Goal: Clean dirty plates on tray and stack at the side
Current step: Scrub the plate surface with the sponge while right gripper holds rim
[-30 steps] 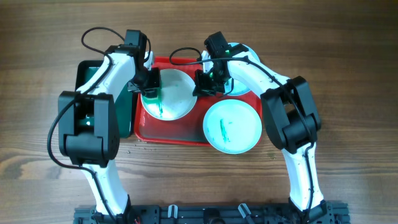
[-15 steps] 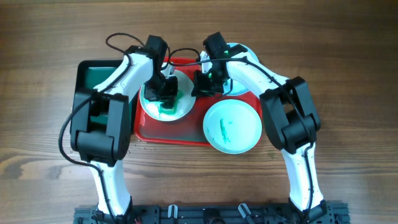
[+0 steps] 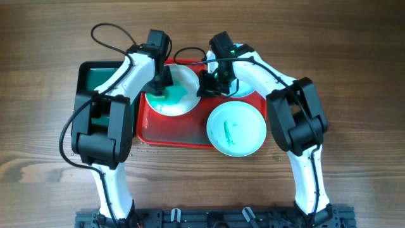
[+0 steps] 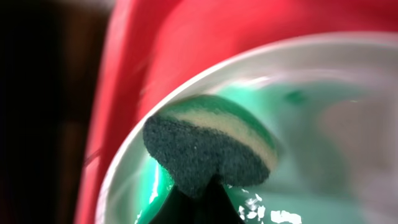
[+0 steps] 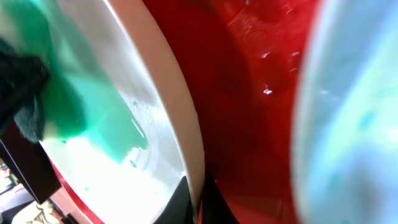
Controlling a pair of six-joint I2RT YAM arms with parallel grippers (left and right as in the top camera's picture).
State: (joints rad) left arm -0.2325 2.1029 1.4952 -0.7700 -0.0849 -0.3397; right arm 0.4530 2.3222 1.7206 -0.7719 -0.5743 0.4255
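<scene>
**A:** What sits nearest the robot's base?

**B:** The near turquoise plate (image 3: 243,130). It lies over the near right corner of the tray (image 3: 171,133), with part of it hanging past the rim above the table (image 3: 354,50). A short teal streak crosses its middle.

**A:** And behind that?

**B:** The white plate (image 3: 183,81), inside the tray toward the far left corner. Much of its surface is smeared wet green.

**A:** Are the arms on it?

**B:** Both are. The left gripper (image 4: 194,198) is pinched tight on a sponge (image 4: 211,146), which has a dark scouring face and a yellow and green body. The sponge presses onto the plate just inside its left rim. The right gripper (image 5: 194,198) is closed down narrow on the plate's right rim, one finger on each side of the edge.

**A:** So is the plate lifted?

**B:** I can't tell. The right wrist view is too close and blurred to show whether that edge is off the tray floor.

**A:** Where is the third plate?

**B:** The far turquoise plate (image 3: 243,90) is at the tray's far right corner, just beside the white plate. Most of it is hidden under the right arm, so I can't see whether it has a smear.

**A:** Anything off to the side?

**B:** A dark green tray (image 3: 95,79) lies on the table against the red tray's left edge, partly under the left arm.
</scene>
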